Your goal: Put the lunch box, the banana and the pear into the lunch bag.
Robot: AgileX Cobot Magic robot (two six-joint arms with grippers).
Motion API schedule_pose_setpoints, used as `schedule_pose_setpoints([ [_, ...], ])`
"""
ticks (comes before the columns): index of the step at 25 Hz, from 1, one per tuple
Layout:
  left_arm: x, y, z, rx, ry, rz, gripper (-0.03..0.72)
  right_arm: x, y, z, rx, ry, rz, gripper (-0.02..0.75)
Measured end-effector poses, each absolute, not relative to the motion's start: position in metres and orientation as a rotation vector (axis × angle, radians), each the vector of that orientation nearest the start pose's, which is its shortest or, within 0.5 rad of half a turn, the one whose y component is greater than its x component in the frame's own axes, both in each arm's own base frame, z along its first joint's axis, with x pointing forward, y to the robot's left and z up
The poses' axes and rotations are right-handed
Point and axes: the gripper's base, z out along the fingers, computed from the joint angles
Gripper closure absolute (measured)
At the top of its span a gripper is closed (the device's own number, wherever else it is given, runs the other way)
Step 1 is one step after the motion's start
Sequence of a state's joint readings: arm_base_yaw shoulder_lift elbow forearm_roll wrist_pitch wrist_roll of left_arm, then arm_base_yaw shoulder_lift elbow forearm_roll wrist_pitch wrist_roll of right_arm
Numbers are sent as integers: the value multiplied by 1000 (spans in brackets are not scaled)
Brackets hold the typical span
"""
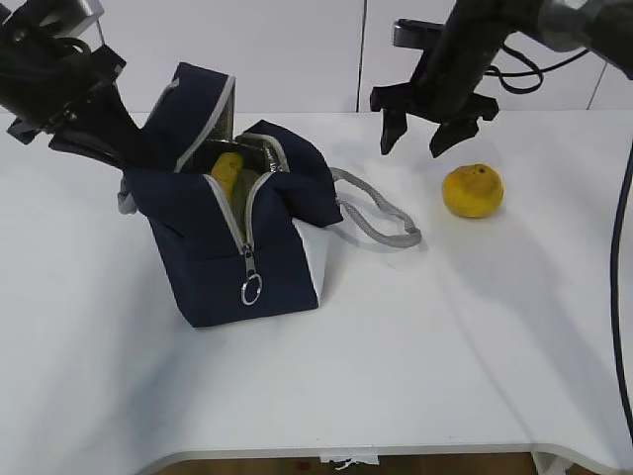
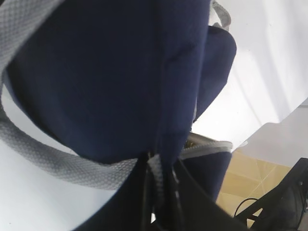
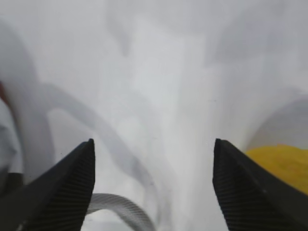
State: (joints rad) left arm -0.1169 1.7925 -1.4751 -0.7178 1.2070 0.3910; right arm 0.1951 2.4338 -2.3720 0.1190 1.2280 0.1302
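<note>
Pear (image 1: 474,190): squat, yellow-orange, on counter (image 1: 445,336), at 3 o'clock of bag.
Lunch bag (image 1: 232,242): navy, unzipped; banana (image 1: 226,168) inside.
Right claw (image 1: 413,139): wide, empty.
Left claw (image 2: 159,192): narrow, pinching bag fabric.

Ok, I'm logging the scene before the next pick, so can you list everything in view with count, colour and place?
lunch bag: one, navy with grey zipper trim, left of centre, unzipped
banana: one, yellow, poking up inside the bag opening
pear: one, yellow-orange, on the table right of the bag
bag handle: one in clear view, grey webbing, lying right of the bag
table: one, white
left claw: one, black, shut on the bag's left fabric edge
right claw: one, black, open, above the table left of the pear
</note>
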Motion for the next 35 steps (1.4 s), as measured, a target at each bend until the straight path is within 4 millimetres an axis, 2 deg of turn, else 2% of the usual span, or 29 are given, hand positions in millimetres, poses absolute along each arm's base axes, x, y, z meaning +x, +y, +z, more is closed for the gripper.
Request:
schedule_pose_setpoints([
  [4, 357, -98, 284, 399, 2738, -952, 676, 511, 105, 221, -100, 2786, 148, 157],
  [12, 357, -97, 283, 411, 2746, -927, 676, 511, 104, 222, -115, 2783, 124, 157],
  [20, 357, -96, 283, 416, 2750, -916, 676, 504, 97, 256, -124, 2716, 50, 157],
  [24, 357, -96, 283, 417, 2750, -914, 676, 501, 96, 266, -123, 2698, 50, 157],
  [31, 356, -96, 283, 418, 2752, -915, 676, 485, 93, 270, -127, 2745, 33, 157],
  [35, 356, -96, 283, 418, 2752, -915, 676, 483, 92, 264, -130, 2771, 25, 157],
])
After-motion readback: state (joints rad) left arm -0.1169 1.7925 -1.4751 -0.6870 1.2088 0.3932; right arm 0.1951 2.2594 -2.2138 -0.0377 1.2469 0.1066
